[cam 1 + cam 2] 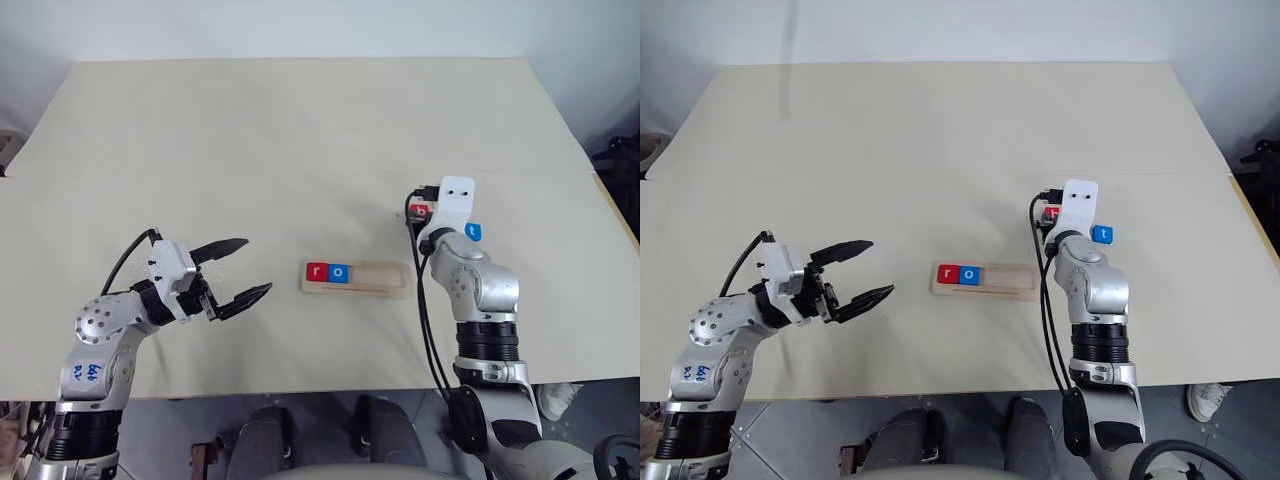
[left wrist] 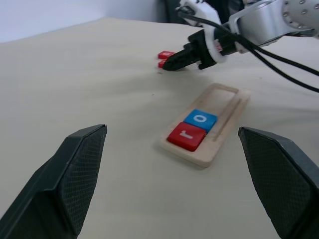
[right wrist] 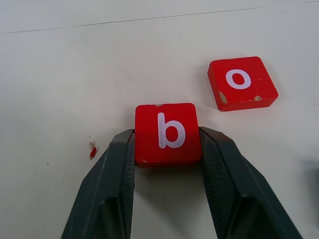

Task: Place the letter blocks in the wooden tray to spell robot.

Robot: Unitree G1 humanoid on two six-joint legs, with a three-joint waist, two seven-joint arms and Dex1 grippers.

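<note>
Red is what sits between my right jaws point(image 3: 167, 137): the red b block point(image 3: 167, 133), lying flat on the desk point(image 1: 300, 150) with one black finger pressed against each of its side edges. The white letter faces up. Just beyond it and a little to one side lies the red o block point(image 3: 241, 83), apart from the b and untouched, its near edge chipped pale in two spots. A tiny red fleck point(image 3: 92, 151) rests on the desk beside one finger.

From my head I see that same arm reaching forward on my right side, the b showing just left of its white wrist housing. The blue t block point(image 1: 473, 231) lies just right of that wrist, flat on the desk.

Nearer the middle, the wooden tray point(image 1: 385, 280) lies crosswise in front of me. Its left end holds the red r block point(image 1: 317, 271) and, touching it on the right, the blue o block point(image 1: 339, 272). The remaining length of the groove is bare pale wood.

My left jaws point(image 1: 242, 270) hang over the desk on my left, well apart from the tray, pointing toward it. They stand wide apart with nothing between them; the wrist view looks straight between the two black fingers point(image 2: 65, 184) at the tray with r and o in it.
</note>
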